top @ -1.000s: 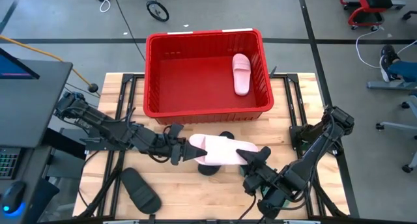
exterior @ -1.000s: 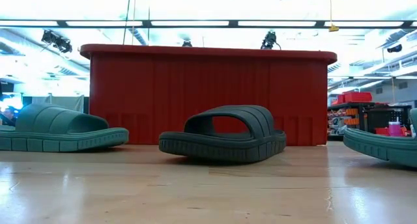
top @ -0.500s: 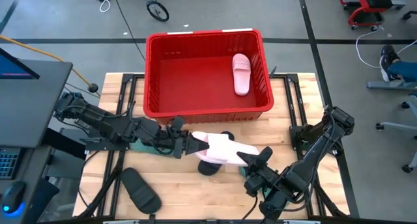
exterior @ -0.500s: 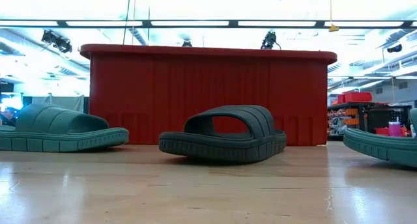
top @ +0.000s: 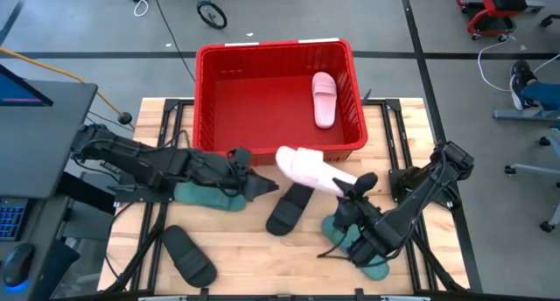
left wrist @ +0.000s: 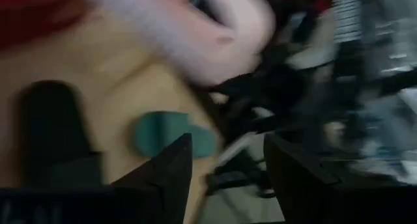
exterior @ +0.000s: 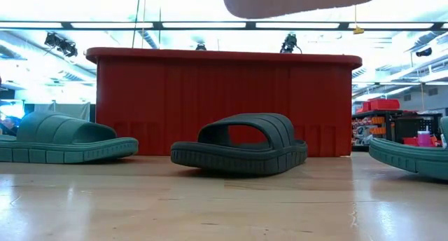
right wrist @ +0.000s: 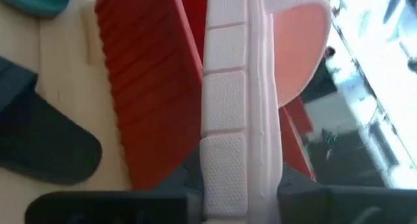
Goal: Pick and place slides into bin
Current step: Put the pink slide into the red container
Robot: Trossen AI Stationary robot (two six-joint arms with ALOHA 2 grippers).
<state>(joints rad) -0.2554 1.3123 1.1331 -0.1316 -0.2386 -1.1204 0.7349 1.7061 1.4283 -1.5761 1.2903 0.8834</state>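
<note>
the right pincer grips one end of a pale pink slide and holds it off the tabletop, just in front of the bin's near wall. in the high view the slide's long axis runs on a slant, its free end up toward the bin's near rim and its held end down toward the right arm; the free end overlaps the near rim around its middle. the right wrist view shows the slide on its side, the ribbed sole edge running straight away from the pincer, with the red wall beside it. in the low view its pale underside hangs above the bin's rim. the bin stands at the far middle of the tabletop, and a second pink slide lies inside on its floor near the right wall, long axis running near to far. the left pincer sits just left of the held slide, its fingers spread and holding nothing, over the tabletop. a green slide lies under the left arm, long axis across the tabletop. a black slide lies in the middle, slanting toward the bin. another black slide lies near the front left, slanting the other way. a second green slide shows partly under the right arm.
</note>
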